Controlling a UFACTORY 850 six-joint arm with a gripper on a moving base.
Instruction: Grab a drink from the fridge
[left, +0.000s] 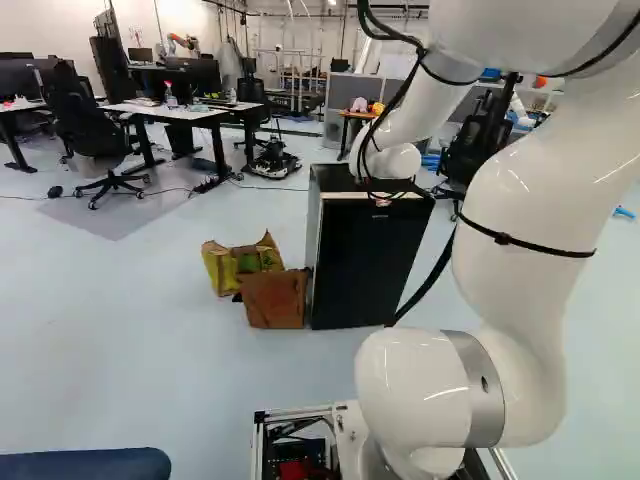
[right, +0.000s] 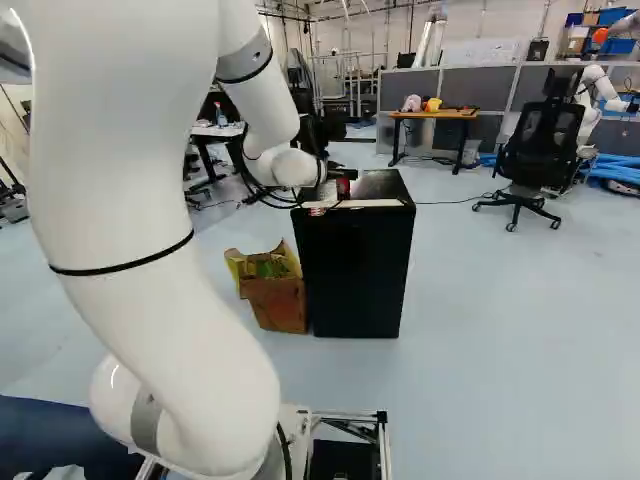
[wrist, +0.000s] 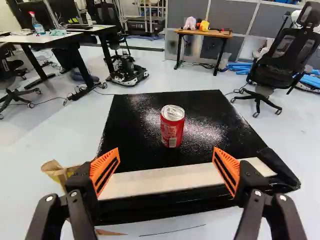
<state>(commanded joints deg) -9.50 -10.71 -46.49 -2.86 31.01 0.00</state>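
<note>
Above the near edge of the fridge's top, my gripper shows as a small dark shape in the right base view. The wrist view has the gripper open, orange pads wide apart and nothing between them. A red drink can with a silver lid stands upright on the black top, ahead of the fingers and roughly centred between them. The small black fridge, also seen as the fridge in the right base view, has a pale strip along its top's near edge. The fridge's inside is hidden.
Against the fridge's left side stand a brown box and a yellow-green paper bag. Farther back are desks, a wooden table and an office chair. Another robot stands at the far right.
</note>
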